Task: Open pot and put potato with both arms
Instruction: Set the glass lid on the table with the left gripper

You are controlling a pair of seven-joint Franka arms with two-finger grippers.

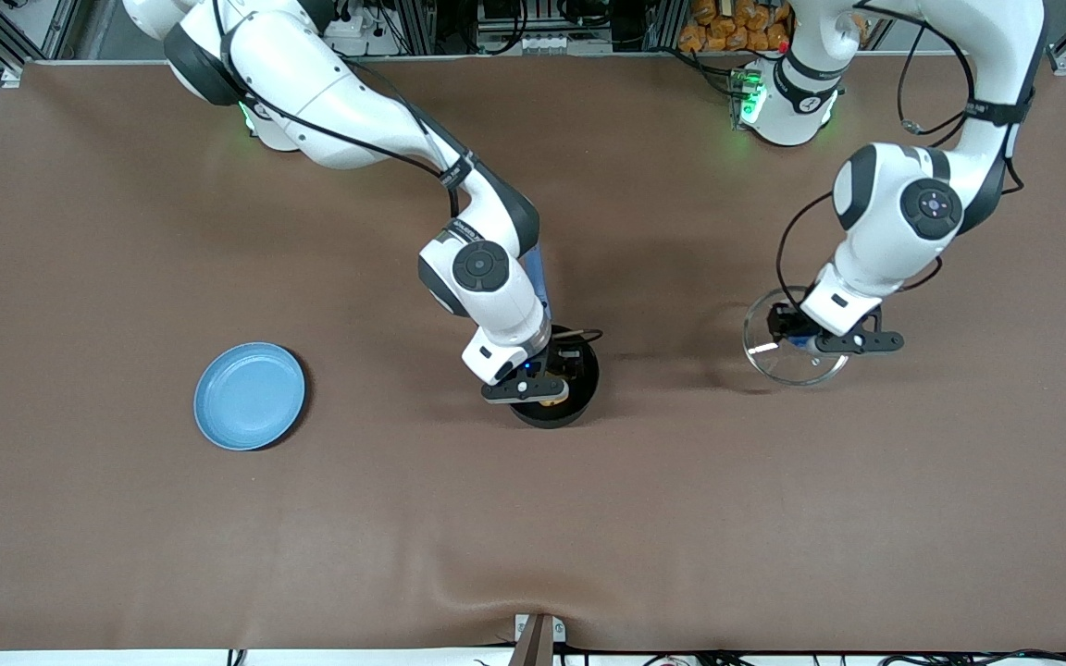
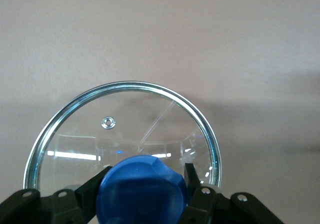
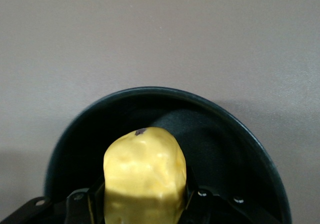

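Looking at the pot (image 1: 563,400) as your anchor, you'll see it sits mid-table with no lid on it, and the right gripper (image 1: 526,388) hangs right over its open mouth. That gripper is clamped on the potato (image 3: 144,176), one finger (image 3: 82,206) on each side of it. In the right wrist view the yellow lump sits between the fingers with the dark inside of the pot (image 3: 220,149) directly under it, so the potato is above the pot, or maybe just dipping into it. You can't tell from these shots whether it touches the bottom. No other contents show inside the pot. In the front view only a sliver of yellow potato (image 1: 549,401) peeks out under the gripper, and a bit of the pot's blue handle (image 1: 539,270) shows past the right arm's wrist, running away from the front camera.

From the pot, head toward the left arm's end of the table and you hit the glass lid (image 1: 797,363). The left gripper (image 1: 815,342) is down on it, closed around the blue knob (image 2: 143,193). The left wrist view shows the lid (image 2: 125,129) with its metal rim over bare tabletop, and it's held well off the table.

Go from the pot toward the right arm's end and there's the blue plate (image 1: 250,396), lying flat, well apart from the pot, nothing on it.
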